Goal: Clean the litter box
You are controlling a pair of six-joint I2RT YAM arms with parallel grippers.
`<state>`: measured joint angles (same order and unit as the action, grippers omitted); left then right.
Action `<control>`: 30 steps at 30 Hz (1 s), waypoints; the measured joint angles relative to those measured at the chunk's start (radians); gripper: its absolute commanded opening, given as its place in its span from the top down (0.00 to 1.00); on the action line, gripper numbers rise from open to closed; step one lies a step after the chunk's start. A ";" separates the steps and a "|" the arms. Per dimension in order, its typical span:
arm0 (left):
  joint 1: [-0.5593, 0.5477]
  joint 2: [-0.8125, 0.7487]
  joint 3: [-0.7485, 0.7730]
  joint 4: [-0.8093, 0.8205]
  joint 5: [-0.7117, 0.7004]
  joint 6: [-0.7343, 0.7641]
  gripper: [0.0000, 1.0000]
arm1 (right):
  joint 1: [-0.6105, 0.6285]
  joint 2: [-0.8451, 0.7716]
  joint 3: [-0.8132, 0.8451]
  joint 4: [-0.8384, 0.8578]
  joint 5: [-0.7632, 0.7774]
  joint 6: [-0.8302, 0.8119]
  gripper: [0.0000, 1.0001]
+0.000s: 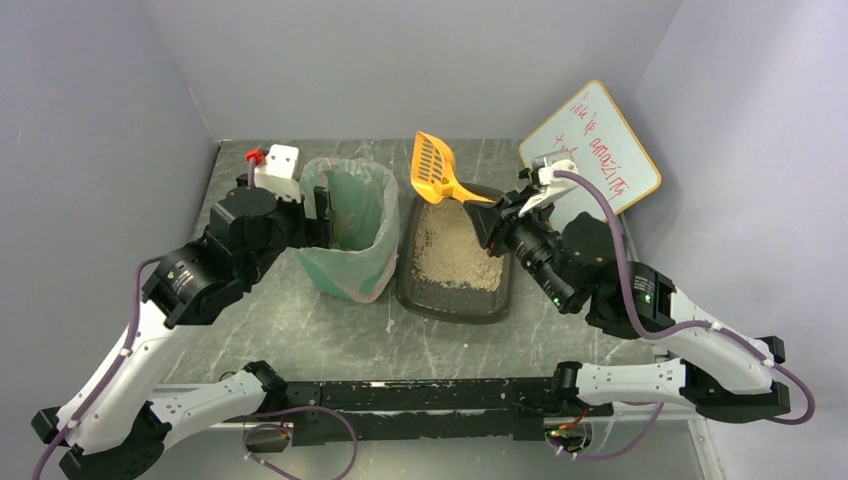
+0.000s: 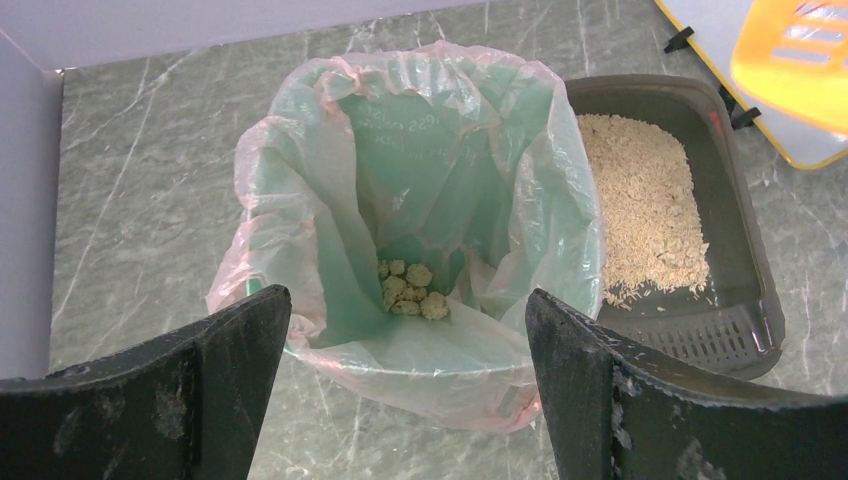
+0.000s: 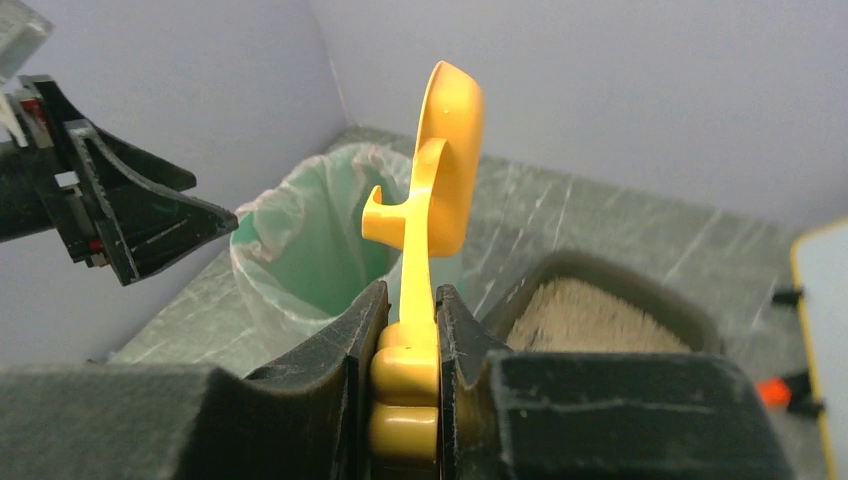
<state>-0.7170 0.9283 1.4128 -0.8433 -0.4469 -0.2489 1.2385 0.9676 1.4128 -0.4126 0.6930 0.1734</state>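
Note:
The litter box [image 1: 455, 302], a dark grey tray of beige litter, lies at the table's middle, also seen in the left wrist view [image 2: 745, 250] and the right wrist view [image 3: 600, 275]. My right gripper [image 1: 482, 215] [image 3: 412, 295] is shut on the handle of the orange slotted scoop [image 1: 435, 165] [image 3: 450, 150], which is raised above the box's far left corner with its blade up. The scoop [image 2: 795, 50] looks empty. My left gripper [image 1: 322, 215] [image 2: 405, 298] stands open just at the left side of the green bin [image 1: 350, 225], holding nothing.
The bin [image 2: 430, 150] has a clear bag liner and several pale clumps [image 2: 410, 290] at its bottom. A whiteboard [image 1: 590, 150] leans at the back right. A white part with a red plug is mounted on the left arm's wrist. Grey walls close in three sides.

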 measured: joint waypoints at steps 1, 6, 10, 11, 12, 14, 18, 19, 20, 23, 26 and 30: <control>0.000 0.005 -0.007 0.007 0.005 0.000 0.07 | 0.000 0.002 0.000 -0.036 0.021 0.050 1.00; 0.000 0.018 -0.034 0.033 0.017 0.001 0.07 | 0.000 0.056 0.014 -0.280 0.120 0.328 1.00; 0.000 0.019 -0.050 0.058 0.023 0.006 0.08 | -0.016 0.111 0.014 -0.481 0.145 0.531 1.00; 0.000 0.018 -0.055 0.065 0.024 0.010 0.07 | -0.028 0.119 0.014 -0.519 0.143 0.577 1.00; 0.000 0.018 -0.062 0.074 0.024 0.013 0.07 | -0.042 0.124 0.014 -0.545 0.142 0.610 1.00; 0.000 0.016 -0.080 0.087 0.027 0.020 0.07 | -0.087 0.137 0.014 -0.594 0.130 0.690 1.00; 0.000 0.009 -0.128 0.106 0.040 0.023 0.07 | -0.245 0.178 0.014 -0.642 0.030 0.821 1.00; 0.000 0.007 -0.137 0.107 0.044 0.024 0.07 | -0.291 0.193 0.014 -0.647 -0.001 0.852 1.00; 0.000 0.005 -0.145 0.108 0.050 0.024 0.07 | -0.324 0.207 0.013 -0.652 -0.024 0.875 1.00; 0.000 -0.005 -0.166 0.123 0.066 0.024 0.07 | -0.394 0.264 0.013 -0.673 -0.094 0.957 1.00; 0.000 -0.016 -0.176 0.128 0.080 0.023 0.07 | -0.409 0.314 0.013 -0.699 -0.143 1.021 1.00; 0.000 -0.036 -0.185 0.130 0.087 0.024 0.07 | -0.416 0.344 0.006 -0.724 -0.179 1.108 1.00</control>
<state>-0.7170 0.8921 1.2278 -0.7136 -0.3599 -0.2245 0.8227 1.3113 1.4189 -1.1370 0.5137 1.2812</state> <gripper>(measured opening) 0.927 0.229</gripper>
